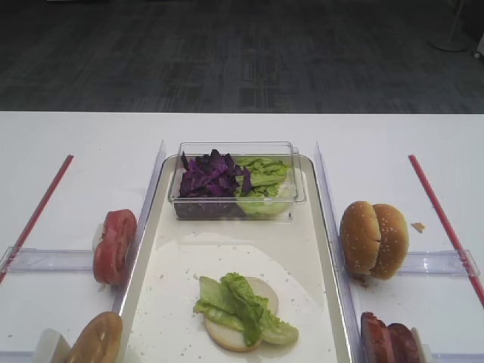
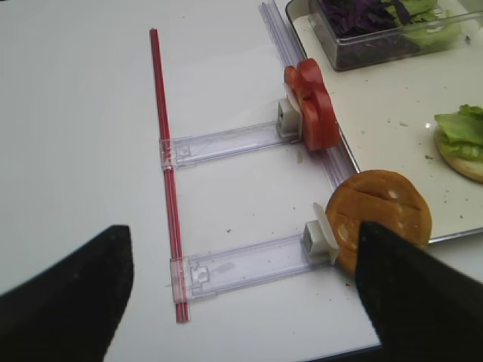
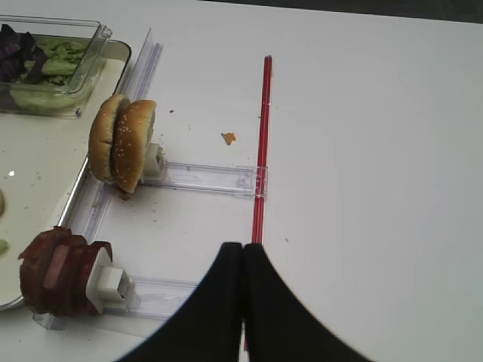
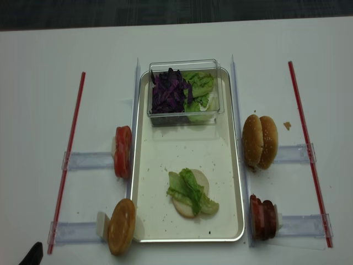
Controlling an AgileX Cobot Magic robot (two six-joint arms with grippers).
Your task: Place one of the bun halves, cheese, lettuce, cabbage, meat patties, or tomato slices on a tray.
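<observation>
A pale bun disc [image 4: 187, 201] is seen lying flat on the tray [image 4: 165, 226], near its front end, with a leaf of lettuce [image 4: 190, 191] resting on top of it. At the far end of the tray a clear tub [image 4: 185, 91] holds the cabbage [image 4: 168, 91] and more green leaves. The meat patties [image 3: 56, 271] and two sesame bun halves [image 3: 122, 143] stand on edge in clear holders just off the tray's right rim; the tomato slices [image 2: 311, 105] and a browned bun half [image 2: 381, 215] stand likewise on the left. The right gripper [image 3: 242, 260] is pressed fully closed and holds nothing, hovering over bare table beside the red strip [image 3: 260, 151]. The left gripper [image 2: 241, 294] is spread wide and is empty. If a patty is to be picked next, an approach with closed jaws would likely topple the upright stack, and a grip taken off-centre could drag the neighbouring disc out.
</observation>
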